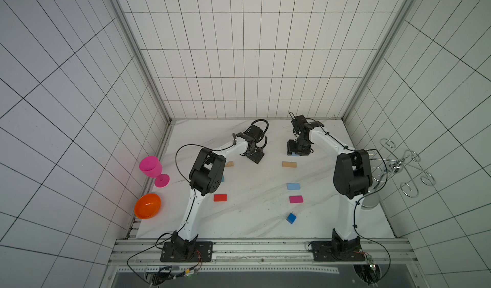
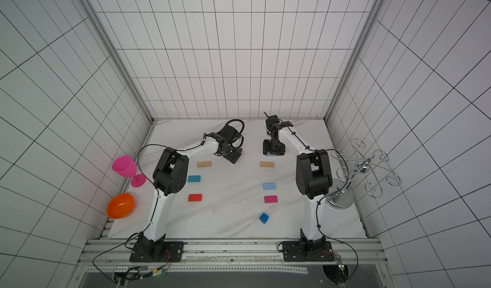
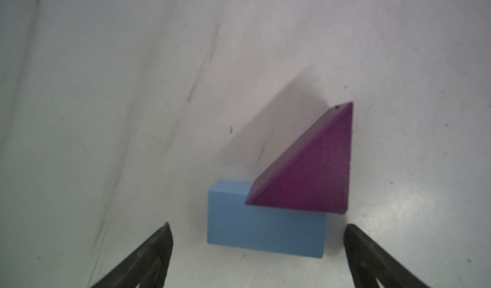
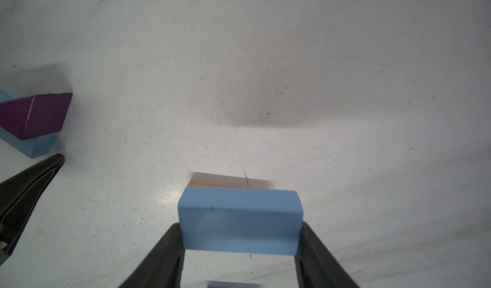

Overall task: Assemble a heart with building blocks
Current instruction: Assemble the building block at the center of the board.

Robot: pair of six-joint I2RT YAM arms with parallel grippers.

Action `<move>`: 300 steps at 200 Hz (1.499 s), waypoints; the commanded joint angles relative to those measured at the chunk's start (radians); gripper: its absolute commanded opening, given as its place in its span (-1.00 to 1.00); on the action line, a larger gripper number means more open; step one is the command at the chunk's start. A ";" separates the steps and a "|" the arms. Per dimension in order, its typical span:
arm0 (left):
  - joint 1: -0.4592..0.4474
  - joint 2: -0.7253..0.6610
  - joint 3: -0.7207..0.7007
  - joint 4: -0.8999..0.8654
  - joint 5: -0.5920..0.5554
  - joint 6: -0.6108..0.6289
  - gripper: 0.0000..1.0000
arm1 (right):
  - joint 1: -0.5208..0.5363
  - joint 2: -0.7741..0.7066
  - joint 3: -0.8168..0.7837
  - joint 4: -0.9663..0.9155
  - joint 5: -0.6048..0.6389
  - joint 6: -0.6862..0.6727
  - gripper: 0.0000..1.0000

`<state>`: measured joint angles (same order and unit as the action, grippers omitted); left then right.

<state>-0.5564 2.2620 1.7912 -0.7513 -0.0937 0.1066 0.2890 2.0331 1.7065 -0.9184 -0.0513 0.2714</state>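
The left gripper stands wide open, holding nothing, its tips either side of a matte purple wedge lying partly on a smooth light-blue brick on the veined white tabletop. The right gripper clamps a second blue brick by its ends.

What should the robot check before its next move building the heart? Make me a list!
1. Left tool open and clear of the dark purple triangle block: ok, the jaws are wide and touch nothing.
2. Triangle lying flat on the white marbled table: not ok, it overlaps a light blue rectangular block and seems to rest partly on it.
3. Right tool firmly holding the second light blue rectangular block: ok, it is clamped between the fingers.
4. That held block lifted off the table: ok.
5. Heart finished: not ok, the red rectangular block and the blue cube lie far apart.
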 commanded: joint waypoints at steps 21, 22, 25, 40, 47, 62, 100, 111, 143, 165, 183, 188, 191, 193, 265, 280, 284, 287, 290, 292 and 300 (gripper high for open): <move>0.061 -0.275 -0.148 0.112 0.081 -0.172 0.97 | 0.046 0.051 0.105 -0.054 -0.003 -0.122 -0.23; 0.062 -0.283 -0.157 0.119 0.083 -0.177 0.97 | 0.047 0.054 0.109 -0.056 -0.003 -0.124 -0.23; 0.063 -0.303 -0.175 0.132 0.085 -0.190 0.97 | 0.053 0.065 0.123 -0.065 0.000 -0.133 -0.25; 0.070 -0.379 -0.265 0.180 0.083 -0.257 0.97 | 0.077 0.128 0.205 -0.112 0.012 -0.169 -0.31; 0.074 -0.405 -0.300 0.189 0.086 -0.282 0.97 | 0.091 0.154 0.236 -0.124 0.016 -0.178 -0.33; 0.088 -0.445 -0.367 0.198 0.100 -0.324 0.97 | 0.121 0.207 0.298 -0.148 0.027 -0.189 -0.35; 0.116 -0.509 -0.479 0.208 0.119 -0.360 0.97 | 0.181 0.291 0.382 -0.156 0.057 -0.212 -0.34; 0.119 -0.522 -0.492 0.208 0.116 -0.356 0.97 | 0.191 0.310 0.400 -0.159 0.055 -0.220 -0.33; 0.133 -0.538 -0.512 0.207 0.117 -0.344 0.97 | 0.209 0.350 0.442 -0.163 0.064 -0.260 -0.32; 0.138 -0.546 -0.519 0.203 0.116 -0.334 0.97 | 0.213 0.362 0.443 -0.150 0.077 -0.281 -0.32; 0.146 -0.554 -0.526 0.201 0.117 -0.325 0.97 | 0.217 0.359 0.420 -0.118 0.092 -0.319 -0.32; 0.148 -0.557 -0.528 0.201 0.117 -0.325 0.97 | 0.218 0.356 0.410 -0.107 0.096 -0.331 -0.33; 0.149 -0.558 -0.529 0.199 0.117 -0.323 0.97 | 0.218 0.355 0.407 -0.101 0.099 -0.337 -0.33; 0.150 -0.559 -0.530 0.199 0.119 -0.323 0.97 | 0.219 0.355 0.405 -0.097 0.102 -0.340 -0.33; 0.167 -0.580 -0.567 0.190 0.128 -0.305 0.97 | 0.221 0.399 0.439 -0.074 0.021 -0.422 -0.31; 0.171 -0.582 -0.573 0.190 0.131 -0.303 0.97 | 0.223 0.406 0.444 -0.073 0.008 -0.429 -0.29; 0.172 -0.581 -0.574 0.190 0.131 -0.303 0.97 | 0.223 0.407 0.445 -0.073 0.008 -0.429 -0.29; 0.173 -0.581 -0.574 0.190 0.130 -0.302 0.97 | 0.223 0.410 0.447 -0.073 0.008 -0.431 -0.28; 0.173 -0.581 -0.575 0.190 0.131 -0.302 0.97 | 0.223 0.410 0.448 -0.073 0.008 -0.431 -0.28; 0.174 -0.581 -0.576 0.190 0.133 -0.302 0.97 | 0.223 0.412 0.449 -0.074 0.008 -0.432 -0.28; 0.176 -0.582 -0.578 0.190 0.133 -0.300 0.97 | 0.224 0.414 0.449 -0.074 0.008 -0.435 -0.27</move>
<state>-0.3897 1.7138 1.2255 -0.5659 0.0284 -0.2073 0.5022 2.4134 2.1208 -0.9821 -0.0196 -0.1368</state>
